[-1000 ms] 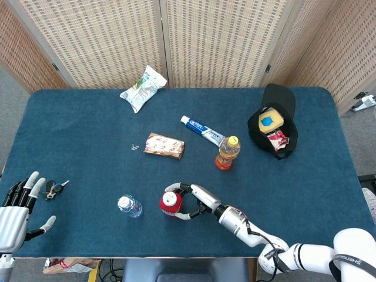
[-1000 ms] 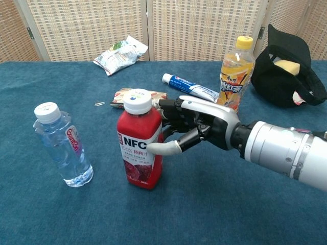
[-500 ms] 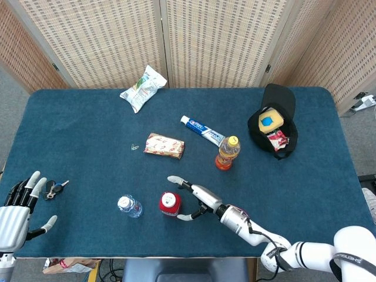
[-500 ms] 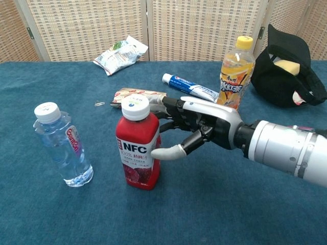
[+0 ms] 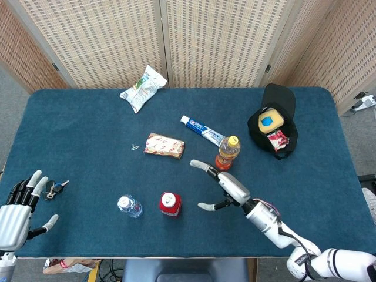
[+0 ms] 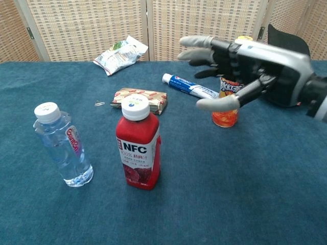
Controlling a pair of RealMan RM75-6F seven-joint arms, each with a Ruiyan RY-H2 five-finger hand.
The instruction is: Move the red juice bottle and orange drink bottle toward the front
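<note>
right hand [image 6: 245, 61] raised, fingers [image 6: 196, 41] spread, left hand [image 5: 17, 212] low, empty, fingers apart

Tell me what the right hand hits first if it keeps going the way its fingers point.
Judging from the head view, nothing close: the right hand points up and left, passing the orange drink bottle beside it. The snack packet lies roughly along that line, though the hand looks raised and might clear it.

Right robot hand [image 5: 221, 185]: let go of the red juice bottle [image 5: 170, 203]; lifted and drew back rightward; its fingers [image 6: 204, 42] spread wide, holding nothing; in the chest view it hung in front of the orange drink bottle [image 6: 225, 115]
Red juice bottle: freed from the grip; shifted slightly leftward in the chest view; stood upright alone on the tabletop [image 5: 88, 141]
</note>
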